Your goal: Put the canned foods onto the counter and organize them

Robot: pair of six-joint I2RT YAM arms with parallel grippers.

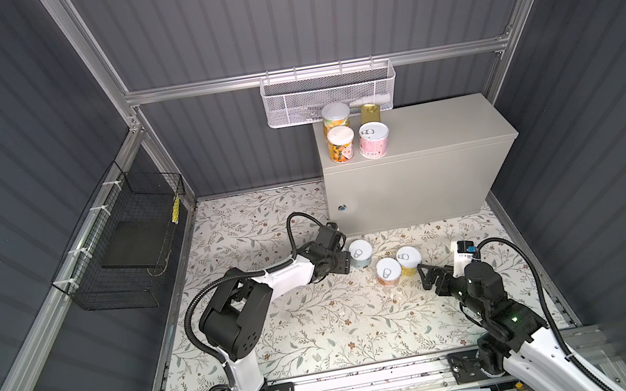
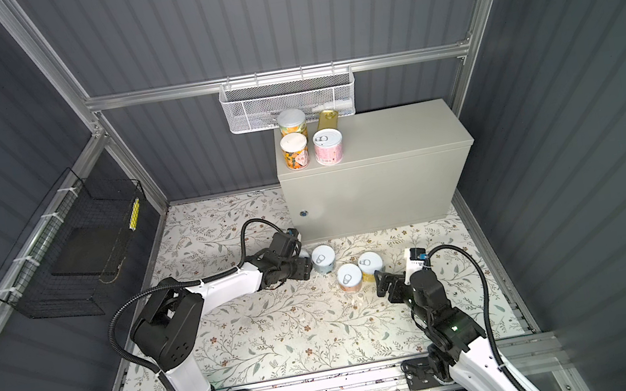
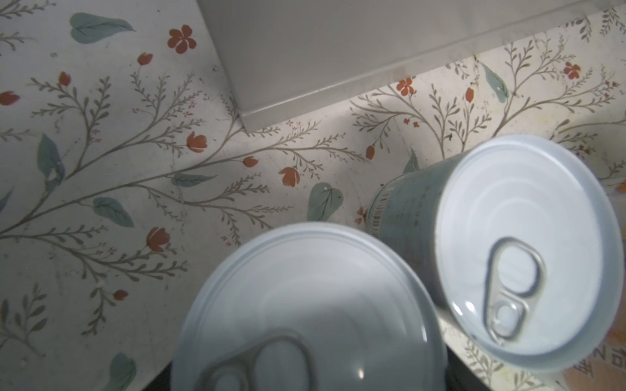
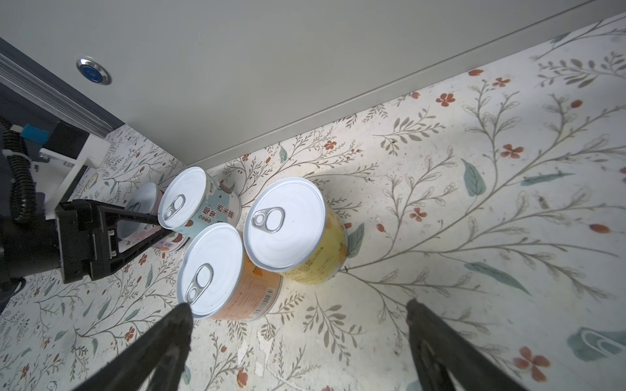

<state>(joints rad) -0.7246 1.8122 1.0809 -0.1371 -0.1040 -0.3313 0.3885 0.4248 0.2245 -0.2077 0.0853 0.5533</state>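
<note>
Four cans (image 1: 374, 141) stand on the counter (image 1: 439, 123) in both top views. Left wrist: a near can (image 3: 305, 315) sits beside the blue-grey can (image 3: 528, 250) on the floor (image 3: 101, 169). Right wrist: my left gripper (image 4: 152, 228) straddles that near can, and I cannot tell if it is clamped; my right gripper (image 4: 298, 308) gapes empty by the orange can (image 4: 216, 270).

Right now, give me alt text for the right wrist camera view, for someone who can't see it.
Three upright pull-tab cans cluster on a floral mat before a grey cabinet: blue-grey can, orange can, yellow can. The left end effector reaches a fourth, partly hidden can behind them; the right end effector, open, frames the foreground.
</note>
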